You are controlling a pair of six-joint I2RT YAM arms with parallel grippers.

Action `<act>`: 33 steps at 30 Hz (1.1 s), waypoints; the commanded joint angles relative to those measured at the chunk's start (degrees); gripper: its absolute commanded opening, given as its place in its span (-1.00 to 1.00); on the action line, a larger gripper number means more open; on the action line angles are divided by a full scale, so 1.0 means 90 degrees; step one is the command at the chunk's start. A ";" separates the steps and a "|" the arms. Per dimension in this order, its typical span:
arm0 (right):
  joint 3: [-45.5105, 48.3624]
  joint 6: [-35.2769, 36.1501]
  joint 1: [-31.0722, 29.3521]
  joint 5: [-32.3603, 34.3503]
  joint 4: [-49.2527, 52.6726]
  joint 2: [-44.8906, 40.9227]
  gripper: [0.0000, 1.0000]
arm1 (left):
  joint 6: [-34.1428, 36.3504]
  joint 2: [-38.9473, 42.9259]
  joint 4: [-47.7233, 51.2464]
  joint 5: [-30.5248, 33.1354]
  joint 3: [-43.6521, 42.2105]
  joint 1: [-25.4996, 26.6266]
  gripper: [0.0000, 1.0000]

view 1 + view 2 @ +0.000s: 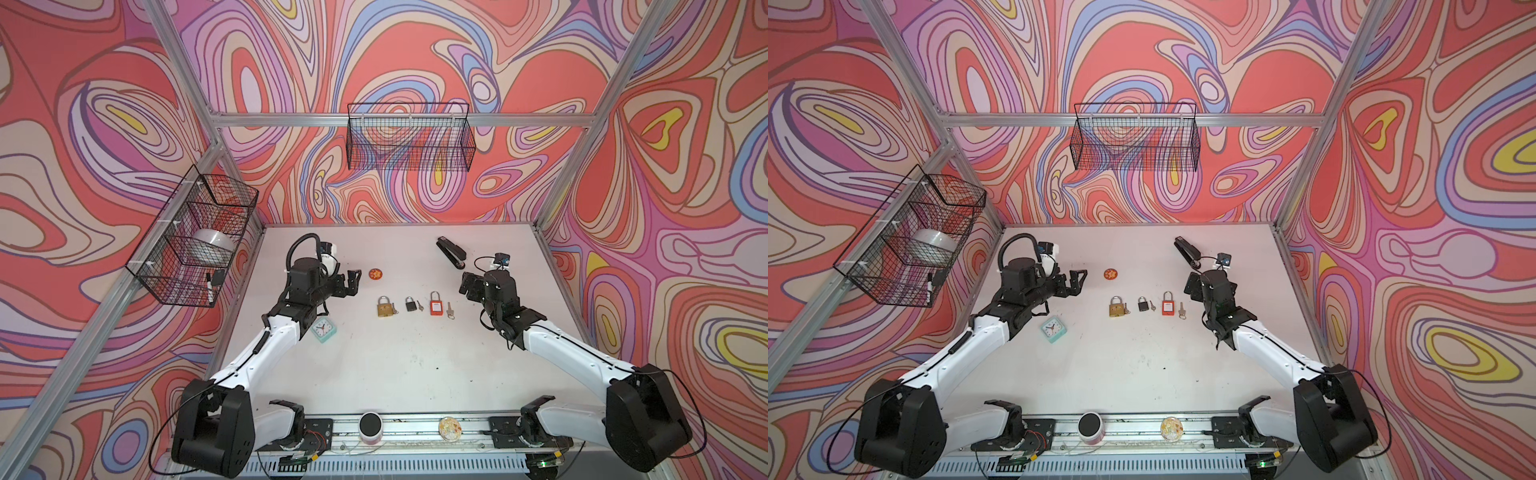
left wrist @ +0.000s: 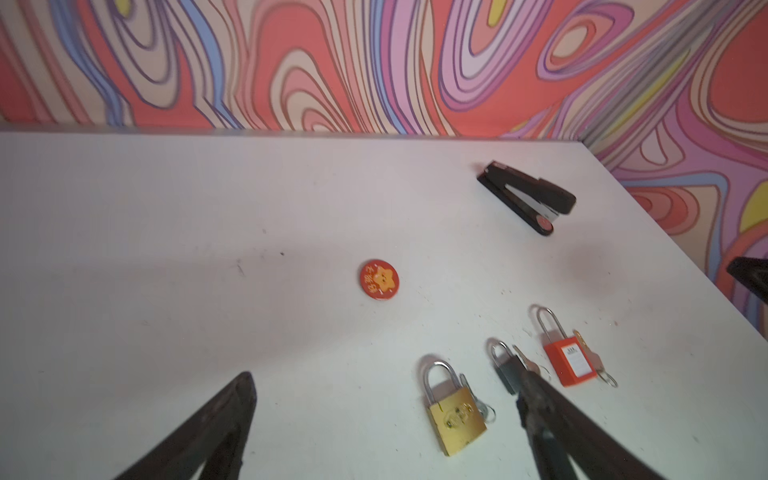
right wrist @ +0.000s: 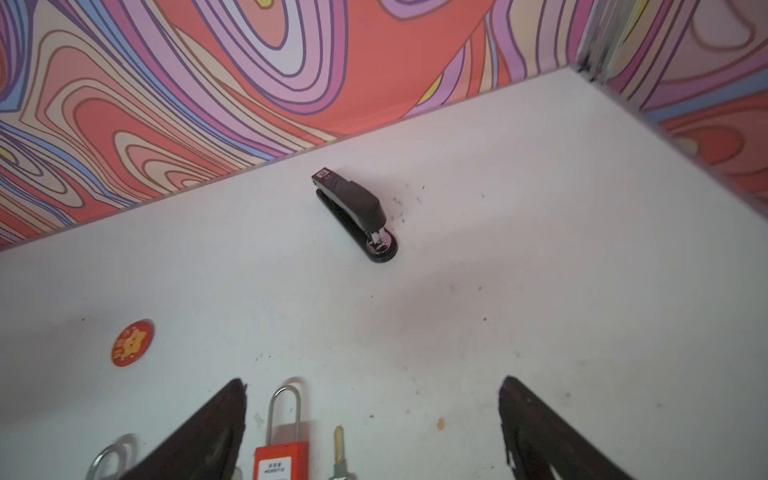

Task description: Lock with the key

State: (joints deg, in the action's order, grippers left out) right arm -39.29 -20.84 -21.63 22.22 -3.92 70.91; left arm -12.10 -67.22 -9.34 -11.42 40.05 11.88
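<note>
Locks: three flat on the surface [image 1: 374, 365]: brass padlock [image 1: 385, 307], smaller black padlock [image 1: 410, 305], red padlock [image 1: 435, 305] with a white label; all have steel shackles.
Position: a row in front of the badge [image 1: 376, 274]; brass nearest it, red farthest right.
Axis: long axes run front to rear; shackles point rearward.
Keys: one just right of each body; the key [image 1: 450, 311] by the red padlock points its blade rearward.
Left tool [image 2: 386, 378]: spread, empty, left of the badge.
Right tool [image 3: 372, 381]: spread, empty, well right of the badge.

The left arm [image 1: 266, 349] and right arm [image 1: 561, 349] were bent at the elbow and extended forward, the left gripper [image 2: 384, 382] gaping wide and empty, the right gripper [image 3: 372, 385] likewise spread, apparently tilted downward.
</note>
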 commanded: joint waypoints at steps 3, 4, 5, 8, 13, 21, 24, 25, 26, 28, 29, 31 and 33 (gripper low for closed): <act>0.0605 0.1959 0.0383 0.0702 -0.1315 -0.0183 0.97 | 0.0551 0.0721 -0.2627 0.1422 -0.1691 -0.0080 1.00; 0.0825 0.2101 0.0473 0.0744 -0.1768 -0.0170 0.97 | 0.0548 0.0746 -0.2832 0.1565 -0.1907 -0.0094 1.00; 0.1043 0.2226 0.0589 0.0705 -0.2191 -0.0150 0.97 | 0.0472 0.0750 -0.2979 0.1751 -0.2062 -0.0117 1.00; 0.1579 0.2267 0.0994 0.0433 -0.3257 0.0053 0.97 | 0.0396 0.0796 -0.3440 0.2187 -0.2461 -0.0339 0.99; 0.1892 0.1865 0.1635 -0.0444 -0.4298 0.0634 0.97 | 0.0624 0.0858 -0.3610 0.2475 -0.2673 -0.0805 1.00; 0.1982 0.2188 0.1830 -0.1015 -0.5456 0.1728 0.97 | 0.0998 0.0601 -0.3214 0.1818 -0.2836 -0.1066 1.00; 0.2221 0.2163 0.2041 -0.1091 -0.6452 0.2131 0.97 | 0.1076 0.0175 -0.3963 0.1816 -0.3082 -0.1066 1.00; 0.2333 0.2121 0.2122 -0.1128 -0.6836 0.2319 0.97 | 0.1080 -0.0074 -0.4374 0.1962 -0.3159 -0.1066 1.00; 0.2417 0.2025 0.2212 -0.1231 -0.7166 0.2490 0.97 | 0.1094 -0.0323 -0.4731 0.2104 -0.3191 -0.1066 1.00; 0.2551 0.1946 0.2314 -0.1398 -0.7733 0.2864 0.97 | 0.1087 -0.0711 -0.5071 0.2201 -0.3149 -0.1066 1.00; 0.2584 0.1954 0.2325 -0.1427 -0.7981 0.3061 0.97 | 0.1152 -0.0857 -0.5140 0.2121 -0.3096 -0.1066 1.00; 0.2554 0.1964 0.2326 -0.1439 -0.7886 0.3063 0.97 | 0.1217 -0.1161 -0.5222 0.2103 -0.2971 -0.1066 1.00; 0.2417 0.1974 0.2326 -0.1437 -0.7657 0.3048 0.97 | 0.1233 -0.1496 -0.5442 0.2158 -0.2891 -0.1066 1.00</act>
State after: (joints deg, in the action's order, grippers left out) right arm -16.60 -2.68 -0.82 10.87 -68.29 98.54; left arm -2.31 -77.97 -50.63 7.14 12.38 2.57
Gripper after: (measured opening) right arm 0.984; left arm 0.998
